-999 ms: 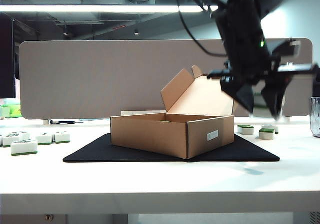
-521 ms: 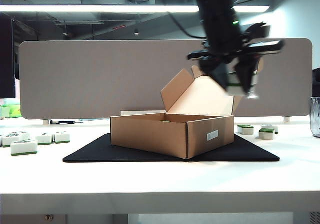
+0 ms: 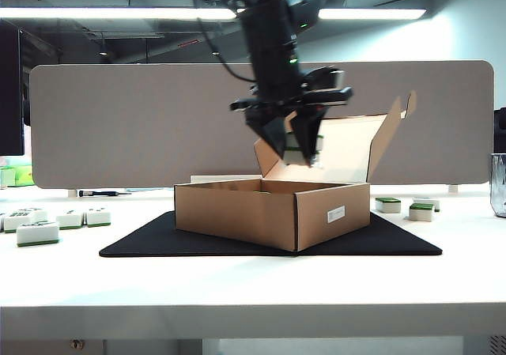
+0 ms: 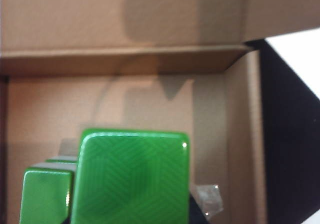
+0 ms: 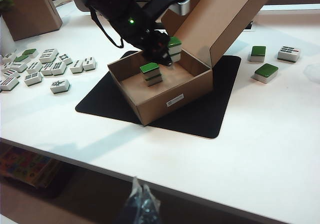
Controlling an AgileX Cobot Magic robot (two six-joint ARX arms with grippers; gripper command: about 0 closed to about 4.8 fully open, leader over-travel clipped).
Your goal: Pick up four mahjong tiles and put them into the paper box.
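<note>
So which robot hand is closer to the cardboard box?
Left. The left gripper hangs right over the paper box, holding two stacked mahjong tiles. The right gripper sits far back, off the table's near edge.

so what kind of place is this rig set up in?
Probably an office or lab bench: a white table backed by a grey desk divider, strip lights under an open ceiling, and a black mat laid out under a cardboard box as a work area.
</note>
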